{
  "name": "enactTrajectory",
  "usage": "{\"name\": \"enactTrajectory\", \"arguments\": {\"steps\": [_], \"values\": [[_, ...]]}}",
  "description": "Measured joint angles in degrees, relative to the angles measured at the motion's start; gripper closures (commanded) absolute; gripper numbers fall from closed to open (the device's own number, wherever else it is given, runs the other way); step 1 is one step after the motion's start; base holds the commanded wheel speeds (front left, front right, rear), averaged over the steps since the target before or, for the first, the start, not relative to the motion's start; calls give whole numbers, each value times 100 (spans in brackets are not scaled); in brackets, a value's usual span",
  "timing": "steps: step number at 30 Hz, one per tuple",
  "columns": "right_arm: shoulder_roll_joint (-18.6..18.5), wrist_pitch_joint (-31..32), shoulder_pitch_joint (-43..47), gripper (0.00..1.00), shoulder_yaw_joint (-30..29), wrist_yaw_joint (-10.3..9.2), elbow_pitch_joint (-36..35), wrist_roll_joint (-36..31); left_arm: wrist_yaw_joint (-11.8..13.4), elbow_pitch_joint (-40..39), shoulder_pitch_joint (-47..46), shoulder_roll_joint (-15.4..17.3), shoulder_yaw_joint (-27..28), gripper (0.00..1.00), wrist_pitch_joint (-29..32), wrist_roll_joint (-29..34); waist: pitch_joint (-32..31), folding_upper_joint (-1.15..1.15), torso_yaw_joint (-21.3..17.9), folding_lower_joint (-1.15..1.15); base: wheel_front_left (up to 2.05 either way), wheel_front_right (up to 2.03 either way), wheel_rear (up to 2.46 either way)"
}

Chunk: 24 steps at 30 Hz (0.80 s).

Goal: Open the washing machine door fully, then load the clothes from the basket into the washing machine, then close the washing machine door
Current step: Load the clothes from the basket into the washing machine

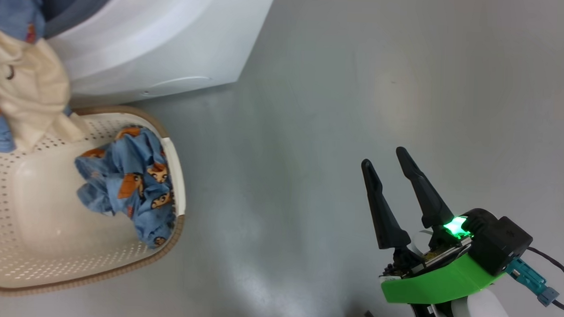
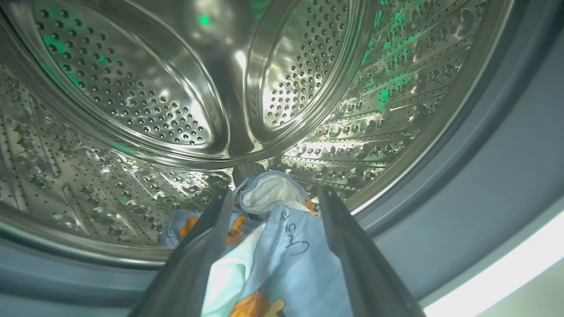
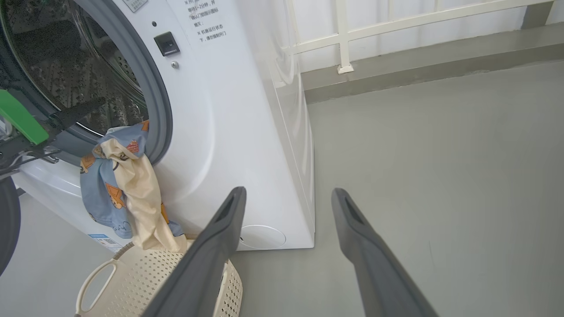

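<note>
At the washing machine (image 3: 229, 132) mouth, left gripper (image 2: 276, 191) spread wide around clothes (image 3: 114, 185) half in, tail hanging into the basket (image 3: 145, 273), likely too long; right gripper (image 1: 384, 155) wide, empty, well apart.

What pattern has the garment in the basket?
The garment is light blue with orange-brown cartoon faces; head view shows it best.

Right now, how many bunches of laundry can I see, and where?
2. One blue-and-cream bunch hangs over the washing machine's opening, its top end inside the drum between the left fingers. One blue bunch lies crumpled in the basket. More may be hidden under them.
</note>
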Motion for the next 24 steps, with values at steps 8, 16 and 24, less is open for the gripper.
{"name": "enactTrajectory", "arguments": {"steps": [8, 16, 24], "values": [[-9, 0, -16, 0, -166, 0, 81, -38, 2, -325, 740, 10, 326, 0, -43, -137, -222, 0, 211, 0, 0, 0, 0], [-13, 0, -19, 0, -229, 0, 127, -97, 10, -965, 1806, -53, 1003, 0, -44, -31, -477, 0, 396, 0, 0, 0, 0], [-15, 0, -40, 0, -366, 0, 116, -101, 9, -1764, 3108, -120, 1967, 0, -44, 583, -524, 0, 487, 0, 0, 0, 0]]}}
